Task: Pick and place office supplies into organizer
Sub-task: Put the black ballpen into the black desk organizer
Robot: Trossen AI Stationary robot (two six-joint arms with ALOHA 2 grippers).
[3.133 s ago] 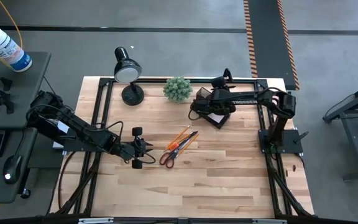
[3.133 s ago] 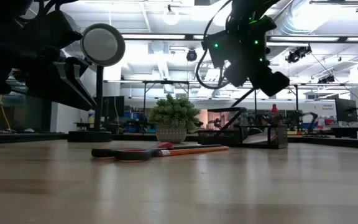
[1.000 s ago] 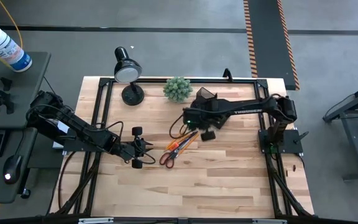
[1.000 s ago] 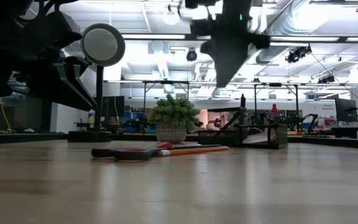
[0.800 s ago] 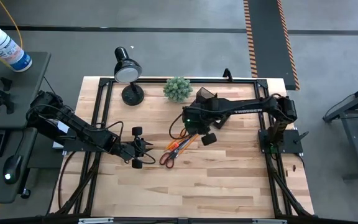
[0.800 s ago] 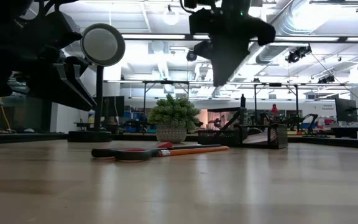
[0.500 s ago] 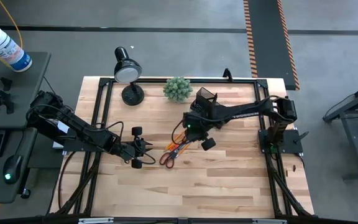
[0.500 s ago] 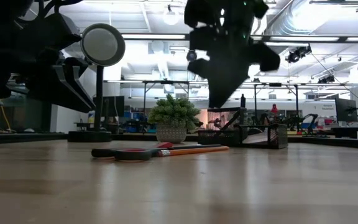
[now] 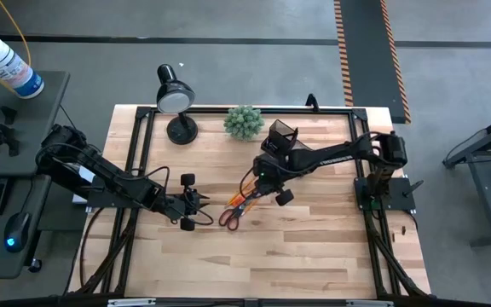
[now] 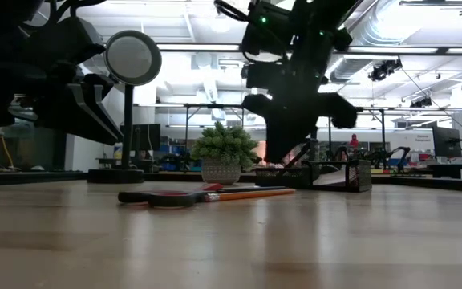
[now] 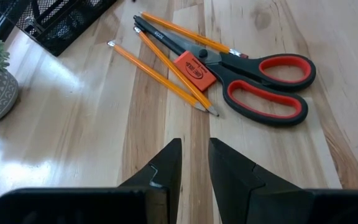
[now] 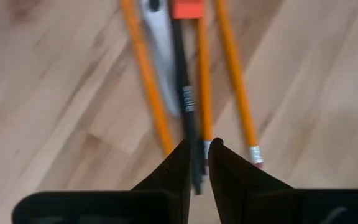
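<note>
The dark pen [image 12: 187,106] is seen among the pencils [image 11: 160,73] and scissors [image 9: 231,215] at the high view's centre. The right gripper [image 12: 197,163], nearly closed and empty, is poised over it. Being light, stiff and slippery (probably), it should be gripped mid-barrel. The left gripper [image 11: 194,165] is held narrowly parted, empty.

From above, the right gripper [image 9: 261,183] covers the far ends of the pencils [image 9: 244,193], and the scissors [image 9: 231,215] show only their handles clearly. The organizer [image 9: 283,136] is partly hidden under the right arm. In the right wrist view the pencils, a dark pen [image 12: 186,93] and the scissor blade [image 12: 157,37] are blurred and cut off.
</note>
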